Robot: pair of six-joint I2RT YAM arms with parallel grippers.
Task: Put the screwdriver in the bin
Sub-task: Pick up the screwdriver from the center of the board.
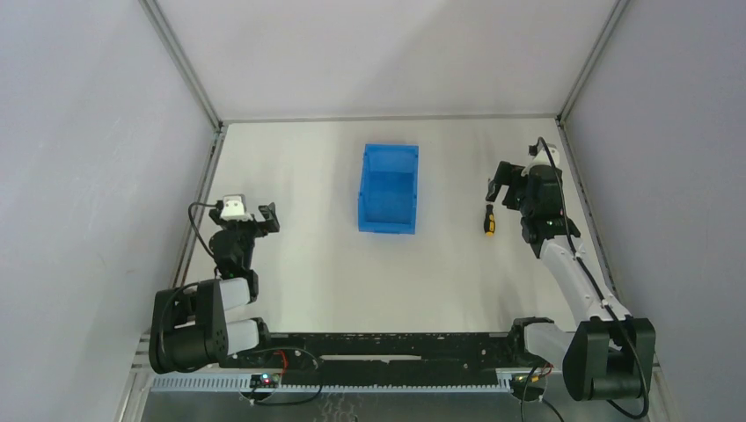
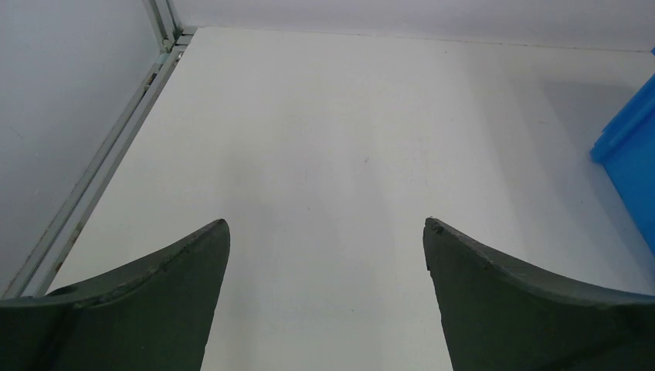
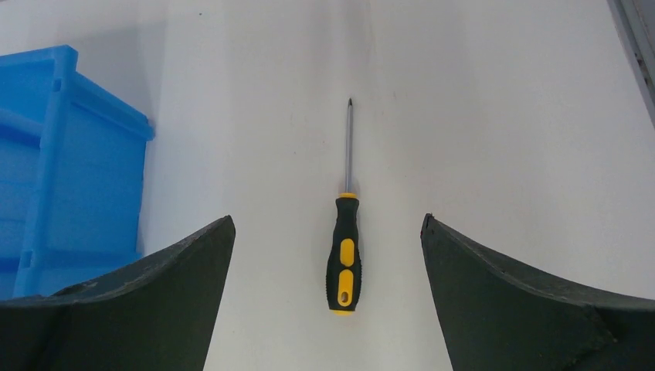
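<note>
Because the screwdriver (image 1: 489, 221) lies on the table (image 1: 308, 176) on the right side of the bin (image 1: 387, 227), the right gripper (image 1: 498, 183) is the nearer one by a wide margin. The left gripper (image 1: 266, 217) hangs on the far side of the bin, well apart from the tool.

**Orientation of the tool.** In the right wrist view the screwdriver (image 3: 344, 232) lies flat. Its long axis runs straight away from the camera, with the black and yellow handle nearest and the thin shaft pointing ahead. That axis falls between the two fingers of the right gripper (image 3: 326, 219), slightly nearer the right finger than the left. The closing line of the fingers therefore crosses the handle squarely, and no wrist rotation appears to be needed (a judgement from the wrist view only).

**Position relative to the gripper.** The gripper is above the tool and does not touch it. The handle sits in the gap below the fingertips. A straight descent appears to be the move required.

**Gripper state.** The right gripper is spread wide and holds nothing. The left gripper (image 2: 326, 224) is likewise spread apart and empty over bare table.

**Destination.** The bin (image 3: 85, 178) stands to the left of the tool and clear of it. One corner of the bin (image 2: 629, 147) shows at the right edge of the left wrist view.
</note>
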